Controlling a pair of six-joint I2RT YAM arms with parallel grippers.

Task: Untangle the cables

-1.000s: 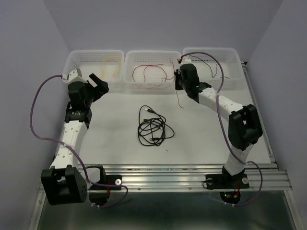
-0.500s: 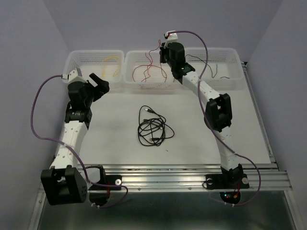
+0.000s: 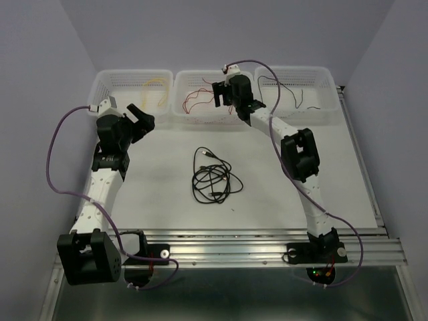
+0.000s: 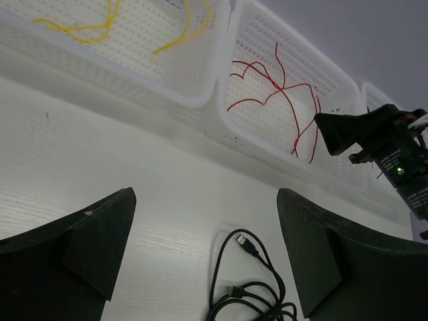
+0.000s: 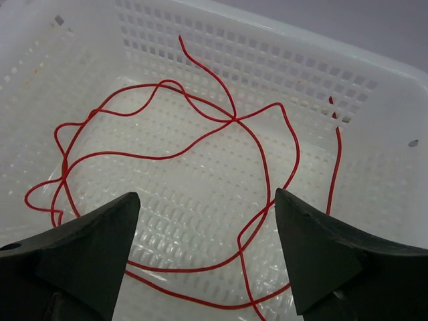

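1. White tabletop (image 3: 160,174) under lavender walls; baskets line its far edge.
2. The right gripper (image 5: 205,200) hangs spread and empty, with the red wires (image 5: 233,120) directly beneath it in the middle basket (image 5: 301,53).
3. It should probably rise straight up, so that no strand snags a finger.
4. The black cable (image 3: 212,182) lies coiled just ahead of and below the left gripper (image 4: 205,200), which is also spread and empty.

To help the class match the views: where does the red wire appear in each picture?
Top external: red wire in the middle basket, far centre.
Left wrist: upper right, same basket.
Right wrist: centre, on the basket floor.
Shared landmark: the middle basket.
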